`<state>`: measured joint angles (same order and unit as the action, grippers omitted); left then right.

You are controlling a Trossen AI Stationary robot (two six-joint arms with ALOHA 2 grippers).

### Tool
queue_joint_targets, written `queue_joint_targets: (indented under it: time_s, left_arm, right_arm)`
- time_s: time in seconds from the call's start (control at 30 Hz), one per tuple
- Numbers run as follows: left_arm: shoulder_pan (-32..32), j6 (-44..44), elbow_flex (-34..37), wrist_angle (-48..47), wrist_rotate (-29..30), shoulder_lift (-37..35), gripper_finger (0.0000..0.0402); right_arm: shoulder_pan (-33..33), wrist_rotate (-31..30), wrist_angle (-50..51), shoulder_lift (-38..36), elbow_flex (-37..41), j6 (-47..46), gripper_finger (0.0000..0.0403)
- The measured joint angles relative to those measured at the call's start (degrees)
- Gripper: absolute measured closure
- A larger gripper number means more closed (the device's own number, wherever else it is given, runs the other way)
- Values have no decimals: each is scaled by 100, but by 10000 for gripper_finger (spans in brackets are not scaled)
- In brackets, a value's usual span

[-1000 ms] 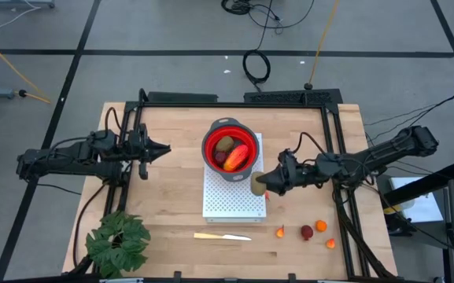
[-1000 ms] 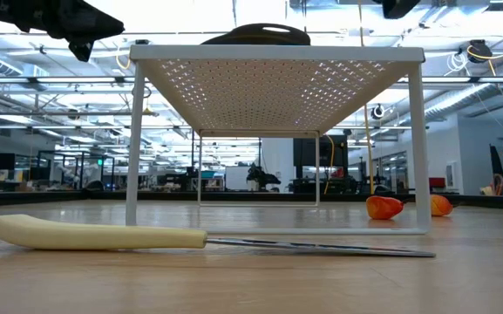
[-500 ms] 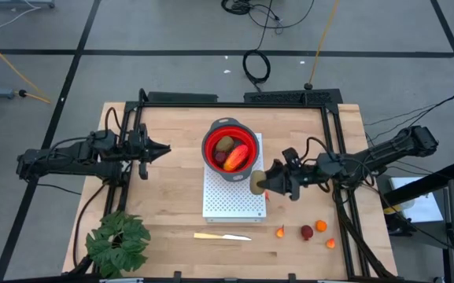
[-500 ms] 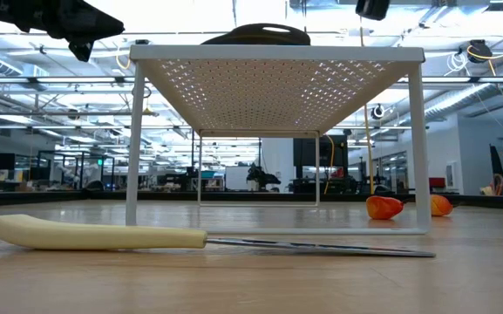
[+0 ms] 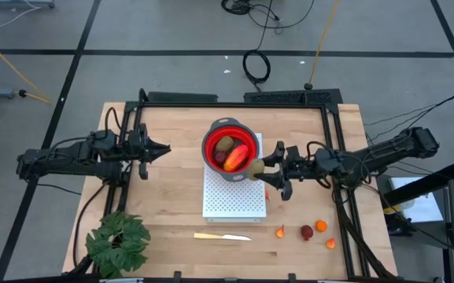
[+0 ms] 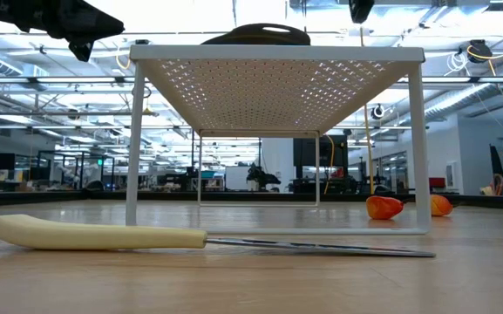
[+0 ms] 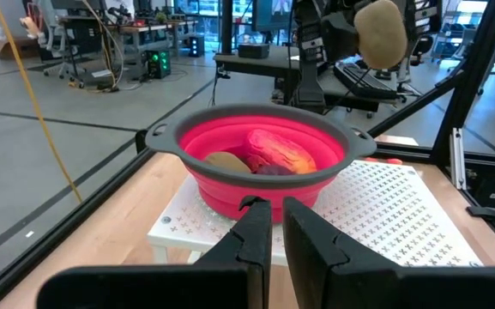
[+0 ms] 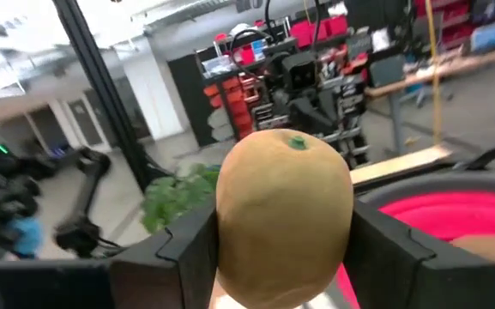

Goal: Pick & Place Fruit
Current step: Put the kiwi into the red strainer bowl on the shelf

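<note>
I see the counter (image 5: 171, 149) carrying a white perforated rack (image 5: 230, 200), with a red bowl (image 5: 228, 147) on top. Right pincer (image 5: 261, 168) hovers at the bowl's rim, clamped on an olive-brown oval fruit (image 5: 256, 166). Left pincer (image 5: 164, 148) waits well left of the bowl, fingers nearly together, holding nothing. In the bowl: red-orange oblong (image 5: 238, 156), another olive oval (image 5: 225, 144), dark red ball (image 5: 220, 157). Small orange and red pieces (image 5: 313, 230) lie near the counter's front right.

No readable text, label, brand, number or sign shows in any view — not on the table, the arms or the room beyond — nothing legible anywhere.
</note>
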<state>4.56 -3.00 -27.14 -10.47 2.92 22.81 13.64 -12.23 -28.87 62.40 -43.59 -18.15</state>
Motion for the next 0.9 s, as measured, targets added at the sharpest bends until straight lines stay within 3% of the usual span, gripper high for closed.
queue_joint_targets:
  time_s: [0.57,0.9]
  left_arm:
    - [-2,-14,0,86,-2,1,371]
    - [-4,-29,0,130,-2,0,371]
  right_arm:
    - [-511,7,382,-1,0,4286,204]
    - [-802,26,342,-1,0,4631,204]
